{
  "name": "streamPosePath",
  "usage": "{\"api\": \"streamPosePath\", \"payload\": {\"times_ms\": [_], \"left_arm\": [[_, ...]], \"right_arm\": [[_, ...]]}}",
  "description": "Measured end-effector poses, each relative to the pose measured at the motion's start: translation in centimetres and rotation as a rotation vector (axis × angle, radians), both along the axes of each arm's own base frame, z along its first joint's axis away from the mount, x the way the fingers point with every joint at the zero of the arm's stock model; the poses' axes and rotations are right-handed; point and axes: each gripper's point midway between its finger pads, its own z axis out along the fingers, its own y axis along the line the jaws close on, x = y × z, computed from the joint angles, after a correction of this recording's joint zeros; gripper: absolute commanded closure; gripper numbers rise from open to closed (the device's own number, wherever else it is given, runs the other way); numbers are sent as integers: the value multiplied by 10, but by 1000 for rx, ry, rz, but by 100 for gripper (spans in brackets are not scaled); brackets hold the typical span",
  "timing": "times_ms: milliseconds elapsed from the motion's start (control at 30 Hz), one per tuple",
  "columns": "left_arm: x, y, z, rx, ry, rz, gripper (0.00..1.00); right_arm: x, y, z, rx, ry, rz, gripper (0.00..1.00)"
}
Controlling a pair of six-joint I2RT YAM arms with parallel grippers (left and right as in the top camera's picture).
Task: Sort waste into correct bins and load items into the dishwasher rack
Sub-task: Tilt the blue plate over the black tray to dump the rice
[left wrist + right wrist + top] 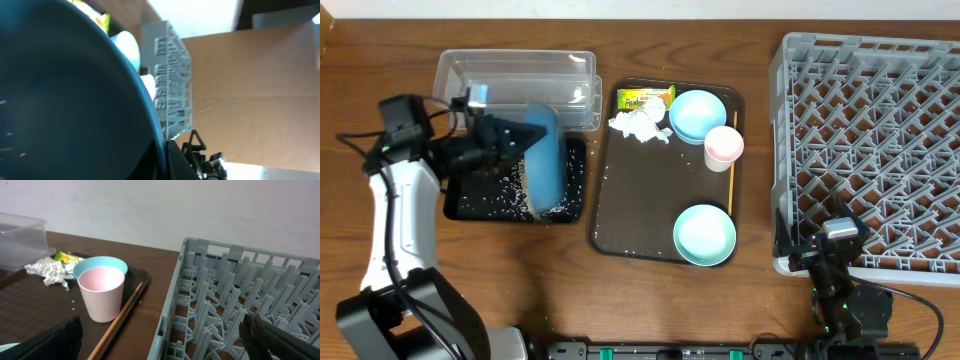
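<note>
Table at the sorting stage, seen from above and from both wrists.

Right: the grey dishwasher rack [865, 150] holds nothing yet. It is rigid, with upright tines to take dishes on edge.

Centre: the brown serving tray [620, 200].

Left: the clear tub [510, 70] and, just in front of it, the black tray [470, 205].

Over the black tray, the left gripper [515, 140] is clamped on the rim of the dark blue bowl [545, 160], which stands tipped on edge. The bowl looks stiff, smooth and fairly heavy, so a shallow rim pinch may slip and a deep bite suits it best. The right gripper [828, 248] sits at the rack's near corner, jaws spread wide and empty.

On the serving tray:
- **Pale blue bowls** [697, 115], one far and one near [705, 235]: likely hard, light and glossy, best taken by the wall with one finger inside.
- **Pink cup** [724, 145]: upright, light and easily toppled, likewise taken by its lip.
- **Light-brown stick** [731, 185]: thin and lying flat, awkward to pinch except across its middle.
- **Tissue** [640, 125]: soft, and accepts any pinch.
- **Snack wrapper** [645, 98]: flimsy and slick.

Smallest: white grains [505, 200] scattered in the black tray, too fine to grip and only pourable.
</note>
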Motion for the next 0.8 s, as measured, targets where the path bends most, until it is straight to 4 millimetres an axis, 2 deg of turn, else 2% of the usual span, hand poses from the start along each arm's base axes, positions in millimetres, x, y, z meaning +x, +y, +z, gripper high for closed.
{"api": "streamPosePath", "payload": {"times_ms": [200, 400, 800], "left_arm": [[-7, 21, 9, -88, -69, 32, 94], [-14, 40, 0, -125, -61, 94, 94], [-15, 54, -1, -131, -67, 134, 94]], "right_arm": [[0, 0, 0, 0, 0, 0, 1], [0, 0, 0, 0, 0, 0, 1], [0, 0, 0, 0, 0, 0, 1]]}}
